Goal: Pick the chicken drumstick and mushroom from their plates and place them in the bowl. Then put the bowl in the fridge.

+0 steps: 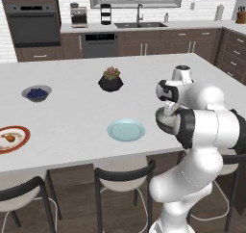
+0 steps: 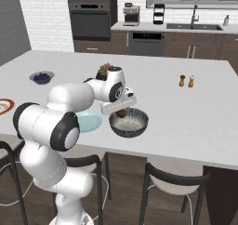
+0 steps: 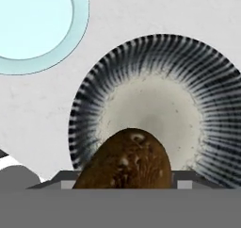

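White island counter [image 1: 72,126] with dishes

On it stand a pale blue plate [image 1: 126,130], red-rimmed plate [image 1: 12,138], berry bowl [image 1: 36,93], plant pot [image 1: 111,80], striped bowl [image 2: 128,122], and probably two shakers [image 2: 186,81].

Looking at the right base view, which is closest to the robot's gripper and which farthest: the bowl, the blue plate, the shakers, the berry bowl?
1. Bowl: right beneath the gripper, which holds the mushroom over it.
2. Blue plate: beside the bowl, on its left.
3. Shakers: off to the right and farther back on the counter.
4. Berry bowl: far left, toward the back.
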### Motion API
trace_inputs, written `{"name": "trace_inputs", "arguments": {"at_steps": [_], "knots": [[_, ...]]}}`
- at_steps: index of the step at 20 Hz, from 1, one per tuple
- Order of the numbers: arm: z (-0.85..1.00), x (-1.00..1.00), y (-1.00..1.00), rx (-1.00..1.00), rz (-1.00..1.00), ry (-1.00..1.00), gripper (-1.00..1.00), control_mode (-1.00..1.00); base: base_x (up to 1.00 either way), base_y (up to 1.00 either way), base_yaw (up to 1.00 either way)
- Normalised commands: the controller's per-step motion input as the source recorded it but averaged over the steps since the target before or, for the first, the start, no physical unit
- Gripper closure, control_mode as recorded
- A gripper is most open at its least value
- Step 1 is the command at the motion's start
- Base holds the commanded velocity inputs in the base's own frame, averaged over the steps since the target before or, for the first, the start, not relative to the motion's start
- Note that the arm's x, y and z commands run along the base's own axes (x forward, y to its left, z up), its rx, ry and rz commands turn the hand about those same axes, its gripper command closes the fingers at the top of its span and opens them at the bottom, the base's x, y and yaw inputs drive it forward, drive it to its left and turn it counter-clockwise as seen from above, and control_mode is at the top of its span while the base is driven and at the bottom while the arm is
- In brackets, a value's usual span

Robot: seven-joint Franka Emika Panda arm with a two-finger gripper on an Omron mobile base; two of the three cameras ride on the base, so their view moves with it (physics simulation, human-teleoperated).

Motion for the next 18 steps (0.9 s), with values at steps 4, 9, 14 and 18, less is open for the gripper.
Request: {"name": "trace_inputs", "arguments": {"at_steps": [4,9,14,18], "knots": [[-0.22,0.54,-0.46,0.01,0.0,0.06,1.0,-1.0,0.0,0.0,0.0],[-0.64,0.27,0.0,0.05,-0.01,0.08,1.0,-1.0,0.0,0.0,0.0],[-0.51,0.07,0.0,0.05,-0.03,0.03,1.0,-1.0,0.0,0.0,0.0],[-0.15,0.08,-0.02,0.01,-0.01,0.0,-1.0,-1.0,0.0,0.0,0.0]]}}
